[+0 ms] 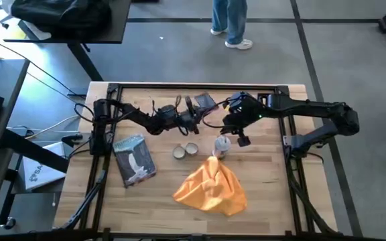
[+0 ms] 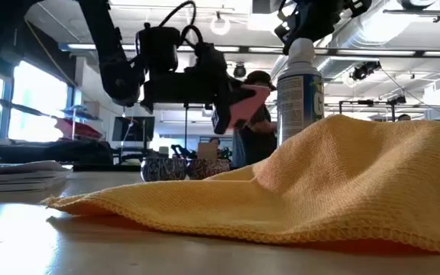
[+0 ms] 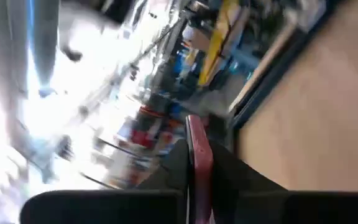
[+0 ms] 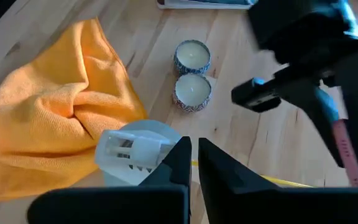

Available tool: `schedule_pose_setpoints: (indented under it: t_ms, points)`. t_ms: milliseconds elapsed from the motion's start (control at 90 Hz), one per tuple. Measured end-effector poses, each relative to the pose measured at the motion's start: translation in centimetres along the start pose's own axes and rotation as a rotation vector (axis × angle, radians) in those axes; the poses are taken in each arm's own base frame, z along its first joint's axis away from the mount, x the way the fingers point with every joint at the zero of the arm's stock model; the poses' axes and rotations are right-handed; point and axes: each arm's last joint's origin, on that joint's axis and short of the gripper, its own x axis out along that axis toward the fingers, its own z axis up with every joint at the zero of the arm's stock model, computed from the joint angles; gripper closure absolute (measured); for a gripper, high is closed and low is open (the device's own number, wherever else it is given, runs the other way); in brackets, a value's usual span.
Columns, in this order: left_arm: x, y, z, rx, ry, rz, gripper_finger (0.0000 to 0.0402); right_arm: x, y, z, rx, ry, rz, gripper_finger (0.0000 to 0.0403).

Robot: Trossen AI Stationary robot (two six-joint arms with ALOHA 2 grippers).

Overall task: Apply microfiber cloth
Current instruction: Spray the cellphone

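Note:
The orange-yellow microfiber cloth (image 1: 212, 187) lies crumpled on the wooden table near its front edge, with no gripper on it; it fills the foreground of the low view (image 2: 334, 183). A white spray can (image 1: 222, 146) stands upright just behind the cloth. My right gripper (image 4: 194, 163) hovers over the can's white nozzle top (image 4: 129, 149), fingers shut. My left gripper (image 1: 196, 110) is at the table's far middle, raised, and shut on a flat pink-edged slab (image 2: 243, 107). My left gripper pinches the slab (image 3: 199, 163) between its two fingers, which lie on its two flat faces. The fingers reach level from the table's left. The slab is lifted clear of the table and tilted. Whether my right gripper touches the spray can's top, I cannot tell.
Two small round tins (image 1: 185, 151) sit side by side left of the can. A grey-and-white flat packet (image 1: 134, 159) lies at the table's left. A person's legs (image 1: 231, 23) stand beyond the far edge. Bare wood shows right of the cloth.

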Motion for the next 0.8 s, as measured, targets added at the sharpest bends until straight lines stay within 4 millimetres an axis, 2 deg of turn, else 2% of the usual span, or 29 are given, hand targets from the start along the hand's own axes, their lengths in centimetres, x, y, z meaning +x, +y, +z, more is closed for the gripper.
schedule_pose_setpoints:
  t_ms: [133, 267, 400, 589, 800]
  points:
    - [0.1, 0.0, -0.2, 0.232, 0.012, -0.010, 0.0390, 0.0, 0.0, 0.0, 0.001, 0.000, 0.000, 0.0403]
    - [0.9, 0.4, -1.3, 0.439, 0.080, -0.051, 0.0390, 0.0, 0.0, 0.0, 0.001, 0.000, 0.000, 0.0403]
    - [2.0, 0.7, -1.6, 0.634, 0.063, -0.122, 0.0390, 0.0, 0.0, 0.0, 0.002, 0.000, 0.000, 0.0403]
    - [2.8, 1.1, -1.2, 0.783, -0.016, -0.122, 0.0390, 0.0, 0.0, 0.0, 0.007, -0.001, 0.000, 0.0403]
    - [2.6, 0.3, -0.6, 0.944, -0.118, -0.169, 0.0390, 0.0, 0.0, 0.0, 0.009, -0.001, 0.001, 0.0403]
